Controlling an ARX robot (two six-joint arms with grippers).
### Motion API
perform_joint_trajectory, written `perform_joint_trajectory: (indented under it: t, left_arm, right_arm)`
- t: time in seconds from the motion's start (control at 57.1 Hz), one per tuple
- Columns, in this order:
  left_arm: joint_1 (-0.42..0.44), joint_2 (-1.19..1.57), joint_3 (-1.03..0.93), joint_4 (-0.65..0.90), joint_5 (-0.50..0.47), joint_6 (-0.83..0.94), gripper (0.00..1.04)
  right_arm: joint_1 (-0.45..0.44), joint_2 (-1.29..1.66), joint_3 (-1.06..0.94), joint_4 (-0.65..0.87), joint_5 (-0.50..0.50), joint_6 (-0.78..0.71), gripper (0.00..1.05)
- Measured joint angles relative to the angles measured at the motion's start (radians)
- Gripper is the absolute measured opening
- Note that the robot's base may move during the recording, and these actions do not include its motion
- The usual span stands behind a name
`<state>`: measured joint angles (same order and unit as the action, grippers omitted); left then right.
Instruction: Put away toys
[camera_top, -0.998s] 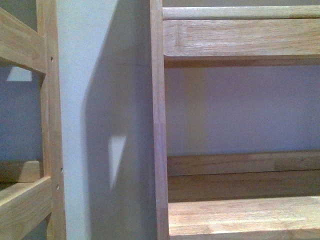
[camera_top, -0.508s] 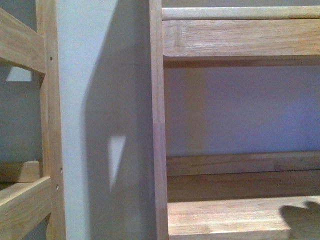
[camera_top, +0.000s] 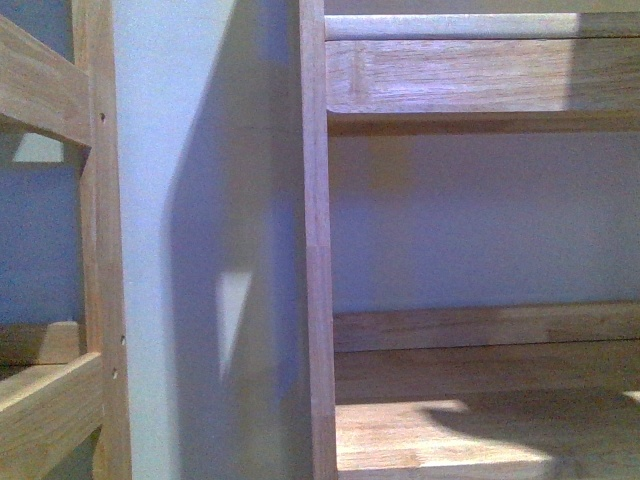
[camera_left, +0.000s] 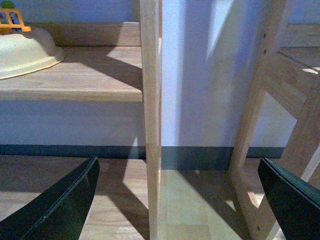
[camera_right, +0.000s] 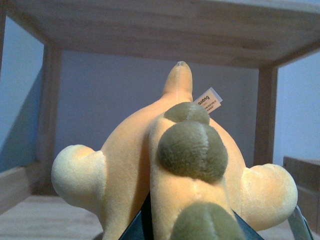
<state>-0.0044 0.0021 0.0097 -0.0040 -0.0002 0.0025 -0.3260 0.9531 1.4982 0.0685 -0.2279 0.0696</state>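
An orange-yellow plush toy (camera_right: 150, 150) with olive-green patches and a white tag (camera_right: 208, 101) fills the right wrist view. My right gripper (camera_right: 192, 227) is shut on it, its dark fingers (camera_right: 145, 222) showing at the toy's underside. The toy hangs inside a wooden shelf bay, above the lower board (camera_right: 35, 217) and under the upper board (camera_right: 160, 30). In the left wrist view my left gripper (camera_left: 175, 200) is open with nothing between its dark fingers (camera_left: 55, 205), in front of the wooden shelves. Neither gripper nor the toy shows in the front view.
A wooden shelf unit (camera_top: 480, 75) stands ahead with an upright post (camera_top: 318, 250) and a lower board (camera_top: 400, 435) under a broad shadow. A second wooden frame (camera_top: 100, 250) stands left. A cream bowl-shaped thing (camera_left: 25, 50) lies on a low shelf.
In the front view a shadow that first appeared at the lower board's right end has grown and spread leftward across it. The shelf itself has not moved.
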Motion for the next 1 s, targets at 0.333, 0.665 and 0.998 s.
perform_joint_trajectory:
  t: [0.333, 0.665, 0.998]
  left_arm:
    - [0.0, 0.0, 0.0, 0.0, 0.0, 0.0, 0.98]
    - [0.0, 0.0, 0.0, 0.0, 0.0, 0.0, 0.98]
    - [0.0, 0.0, 0.0, 0.0, 0.0, 0.0, 0.98]
  right_arm:
    - [-0.106, 0.448, 0.324, 0.039, -0.123, 0.23, 0.07]
    - [0.15, 0.651, 0.489, 0.02, -0.031, 0.222, 0.07]
    - [0.337, 0.793, 0.601, 0.018, 0.046, 0.218, 0.07]
